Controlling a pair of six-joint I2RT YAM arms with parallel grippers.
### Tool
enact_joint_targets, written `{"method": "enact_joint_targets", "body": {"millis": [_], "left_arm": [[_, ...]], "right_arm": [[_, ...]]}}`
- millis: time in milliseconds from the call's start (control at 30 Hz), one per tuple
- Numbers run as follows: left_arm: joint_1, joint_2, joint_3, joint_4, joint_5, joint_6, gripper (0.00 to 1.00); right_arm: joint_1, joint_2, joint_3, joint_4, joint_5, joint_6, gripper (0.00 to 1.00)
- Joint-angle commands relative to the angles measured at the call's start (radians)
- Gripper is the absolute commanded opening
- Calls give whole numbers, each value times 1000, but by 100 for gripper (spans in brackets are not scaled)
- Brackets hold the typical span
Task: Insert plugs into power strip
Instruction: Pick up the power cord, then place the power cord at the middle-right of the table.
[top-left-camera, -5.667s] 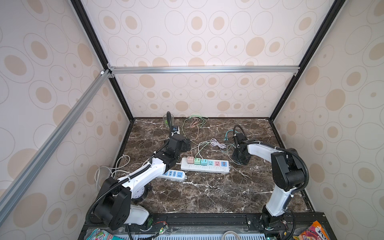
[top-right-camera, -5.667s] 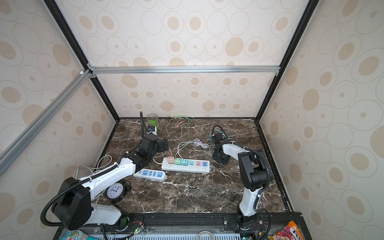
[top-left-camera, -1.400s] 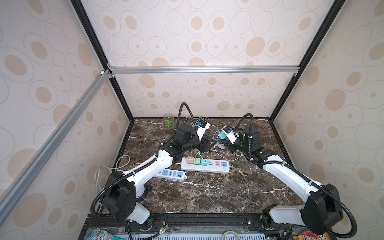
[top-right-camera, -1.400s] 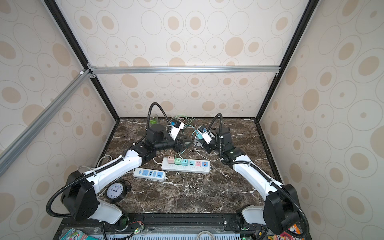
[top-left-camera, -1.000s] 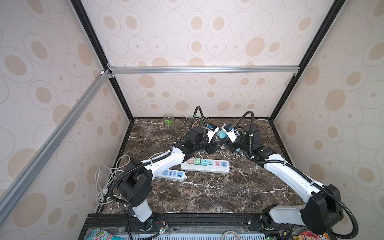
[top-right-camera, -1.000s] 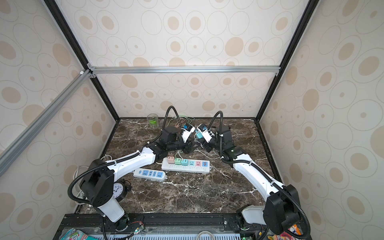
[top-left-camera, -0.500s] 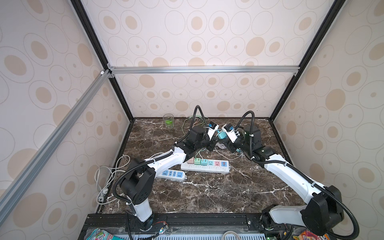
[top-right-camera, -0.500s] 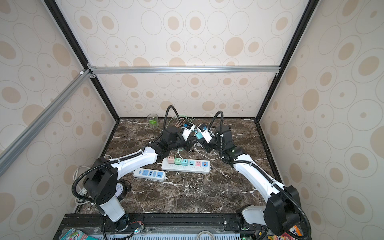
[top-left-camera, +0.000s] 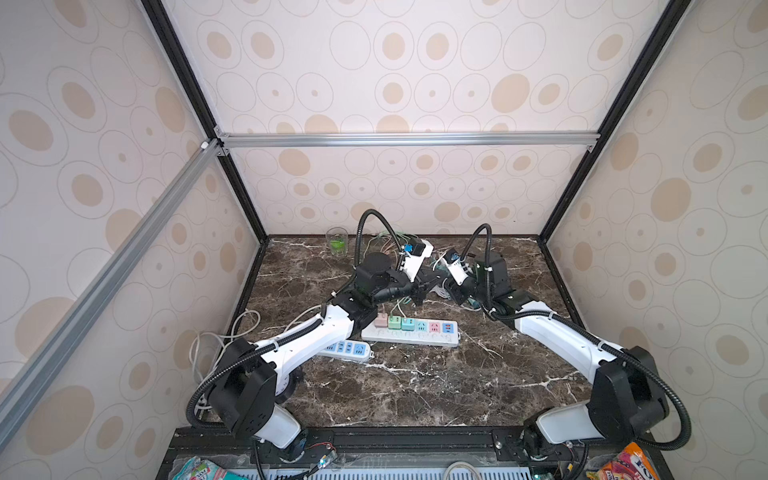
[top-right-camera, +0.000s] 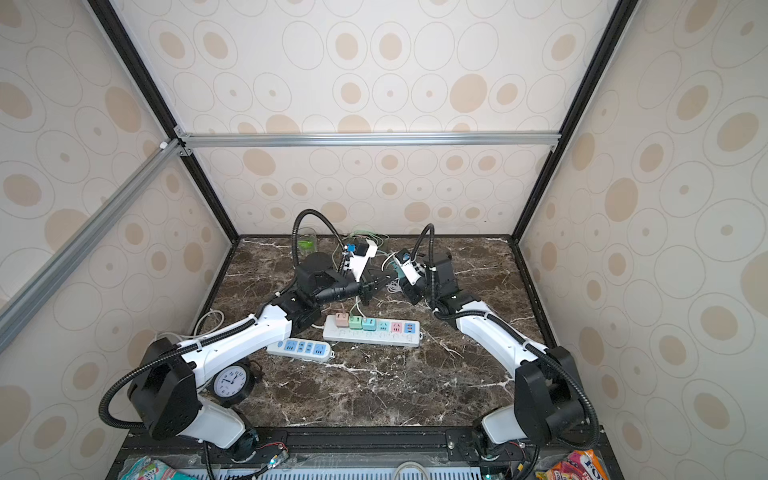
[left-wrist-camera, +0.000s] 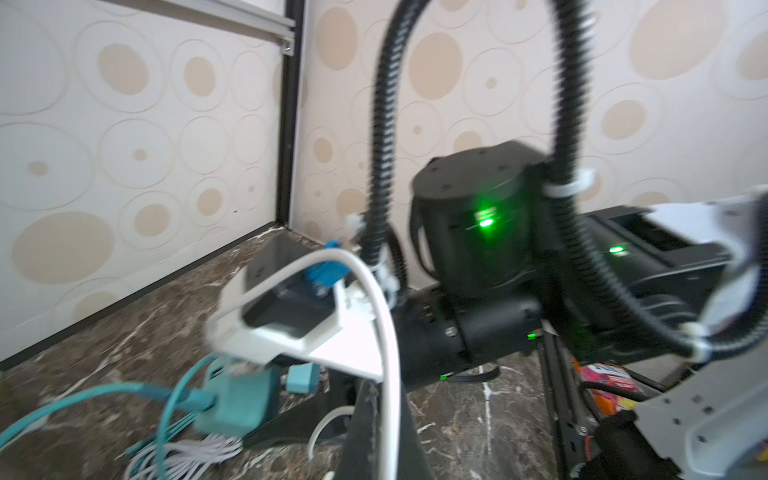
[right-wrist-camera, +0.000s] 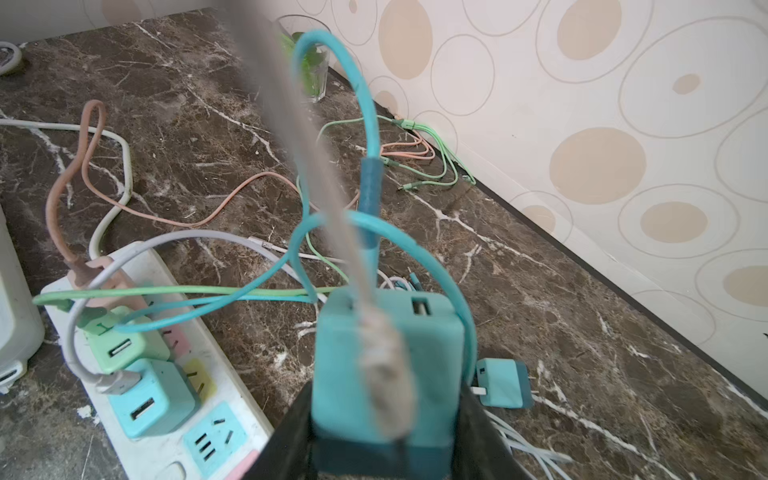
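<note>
Right claw (right-wrist-camera: 384, 440) is pinching a teal plug (right-wrist-camera: 432, 345) by its sides. A white cable (left-wrist-camera: 384, 332) is running out of that plug's top, and left claw (left-wrist-camera: 384, 419) is pressing shut on it. In both top views the strip (top-left-camera: 415, 338) (top-right-camera: 374, 338) is lying at six o'clock from the claws. It is carrying a pink plug (right-wrist-camera: 99, 270), a green plug (right-wrist-camera: 120, 345) and a second teal plug (right-wrist-camera: 153, 399) at its nine o'clock end. A spare plug (right-wrist-camera: 503, 382) is lying on the table (top-left-camera: 395, 395) nearby.

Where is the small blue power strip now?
In both top views the blue power strip lies beside the left arm, just in front of the left end of the white power strip.
</note>
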Motion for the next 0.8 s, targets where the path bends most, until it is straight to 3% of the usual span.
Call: {"method": "enact_joint_targets", "body": {"millis": [0,300,500,633,767], "left_arm": [[-23,-24,34,136,170,-65,0],[-34,-45,18,82,108,-30,0],[-117,79,120,3,107,41,0],[-153,174,204,-54,100,91,0],[-156,292,270,-71,53,80,0]], "right_arm": [[1,20,22,91,-5,23,0],[-137,141,199,19,127,87,0],[-278,332,581,-124,98,197,0],[-290,446,875,-239,111,183,0],[-291,496,1057,-286,118,189,0]]}}
